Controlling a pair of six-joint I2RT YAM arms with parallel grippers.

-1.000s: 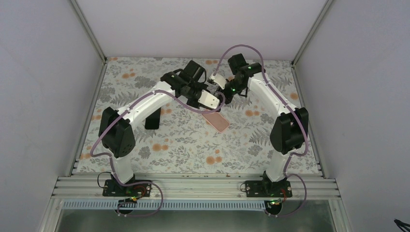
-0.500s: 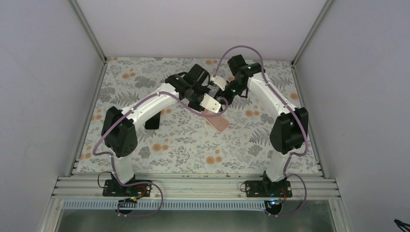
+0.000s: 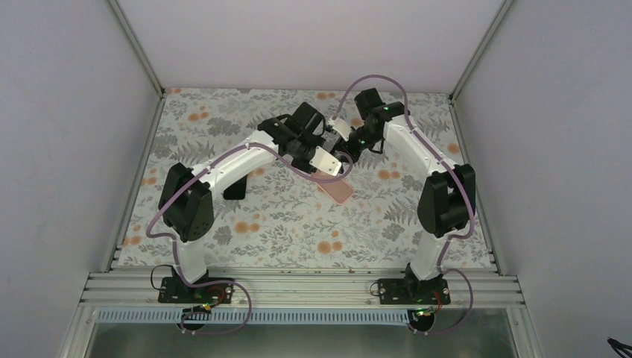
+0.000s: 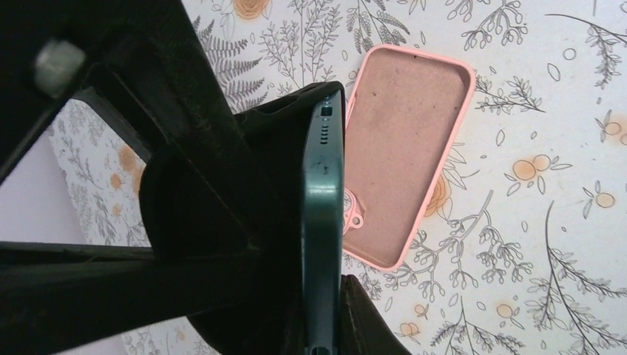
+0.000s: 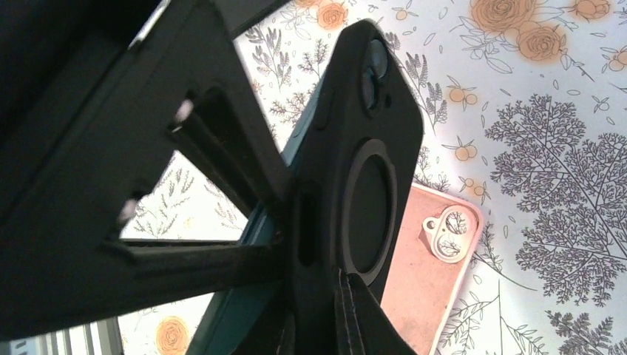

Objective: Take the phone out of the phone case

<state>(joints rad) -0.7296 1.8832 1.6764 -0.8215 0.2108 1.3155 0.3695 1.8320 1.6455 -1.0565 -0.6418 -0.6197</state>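
My left gripper (image 4: 325, 310) is clamped on the dark teal phone (image 4: 322, 222), held edge-on above the table (image 3: 298, 224); my right gripper (image 5: 329, 314) is closed on the black case (image 5: 377, 200) at its back. An empty pink case (image 4: 407, 148) lies open-side up on the table beneath them

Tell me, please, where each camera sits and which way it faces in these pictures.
Top external: fixed above and behind the bases, looking down on the floral table; left arm and right arm whole, left gripper and right gripper meeting by the pink case.
Left wrist: on that wrist, facing down past its own fingers, clamped on the phone edge-on.
Right wrist: on that wrist, facing down past its own fingers at the phone's black back.
Shared: both wrist views show the phone and the empty case.
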